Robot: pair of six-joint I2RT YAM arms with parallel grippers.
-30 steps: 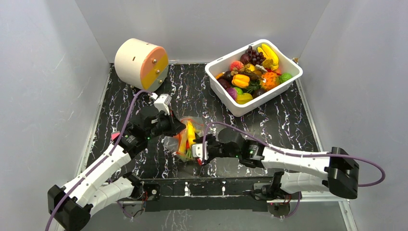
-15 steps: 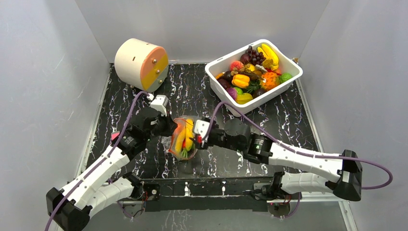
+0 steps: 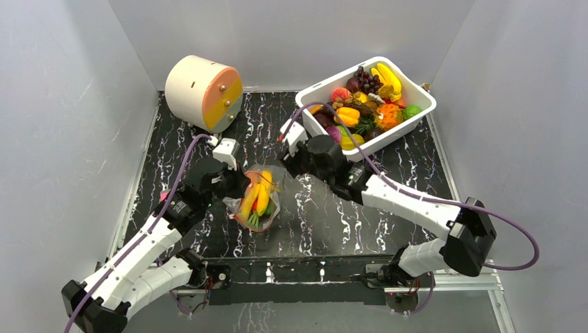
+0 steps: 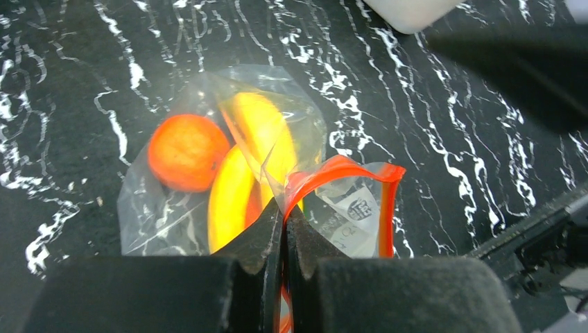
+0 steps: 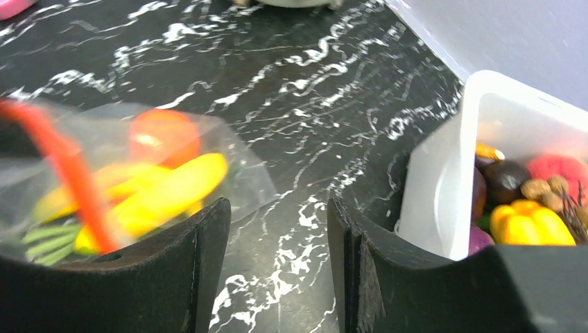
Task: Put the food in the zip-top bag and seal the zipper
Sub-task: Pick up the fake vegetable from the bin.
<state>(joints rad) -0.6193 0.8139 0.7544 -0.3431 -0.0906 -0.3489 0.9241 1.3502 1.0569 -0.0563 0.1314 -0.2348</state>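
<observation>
Red zipper (image 4: 345, 166) clamped by left end effector (image 4: 284, 225), right end effector (image 5: 277, 232) apart, label (image 4: 357, 208) illegible

The clear crinkly plastic zip-top bag (image 4: 166, 215) looked glossy; its thin orange-red plastic zipper strip (image 4: 347, 165) was smooth. The black white-veined stone-look worktop (image 3: 416, 166) shone faintly. At two o'clock, the white rectangular plastic tub (image 3: 399, 133) appeared matt.

A cream cylinder (image 3: 202, 93) with an orange face lies on its side at eleven o'clock on the black marbled tabletop (image 3: 416, 173). A white tub (image 3: 399, 135) sits at one o'clock. Something small and pink (image 5: 10, 5), possibly tape, lies near nine o'clock.
</observation>
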